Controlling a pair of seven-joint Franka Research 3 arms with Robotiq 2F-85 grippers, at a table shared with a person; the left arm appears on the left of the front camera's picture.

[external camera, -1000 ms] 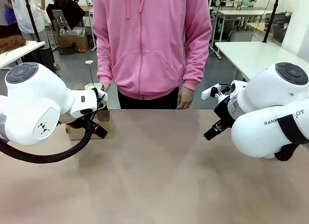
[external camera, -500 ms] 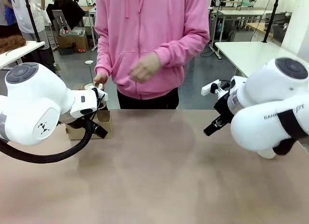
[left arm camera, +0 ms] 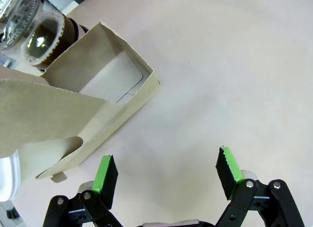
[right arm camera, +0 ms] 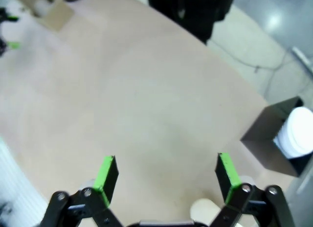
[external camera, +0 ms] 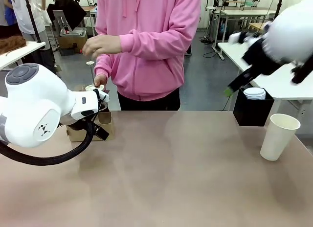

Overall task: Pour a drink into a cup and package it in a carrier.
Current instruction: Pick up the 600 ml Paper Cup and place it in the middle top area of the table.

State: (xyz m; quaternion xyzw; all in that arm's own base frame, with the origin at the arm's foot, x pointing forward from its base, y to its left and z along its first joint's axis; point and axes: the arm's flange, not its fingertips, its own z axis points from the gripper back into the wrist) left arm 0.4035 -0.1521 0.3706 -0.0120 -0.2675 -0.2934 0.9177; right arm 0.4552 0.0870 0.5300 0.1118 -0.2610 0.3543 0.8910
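The brown cardboard carrier (left arm camera: 93, 97) stands just ahead and to the left of my left gripper (left arm camera: 166, 173), which hovers open and empty over the bare table. Behind the carrier is the glass press jug (left arm camera: 39, 29) with the dark drink (left arm camera: 72, 30) inside. In the front view the carrier (external camera: 105, 120) peeks out from behind my left arm, and the person's hand (external camera: 100, 80) is by the jug's lid. The tall white cup (external camera: 279, 136) stands unlidded at the right. My right gripper (external camera: 230, 91) is raised high above the table, open and empty (right arm camera: 166, 175), with the cup's rim (right arm camera: 208, 207) below it.
A black box (external camera: 252, 112) holding a stack of white lids (external camera: 254, 93) stands at the table's far right edge, behind the cup. A person in a pink hoodie (external camera: 146, 41) stands at the far side, the other hand (external camera: 100, 43) raised at chest height. The table's middle is bare.
My right arm has swung up and off to the upper right, uncovering the cup and the black box. The person's hand rose from the table edge to chest height. My left arm stayed still.
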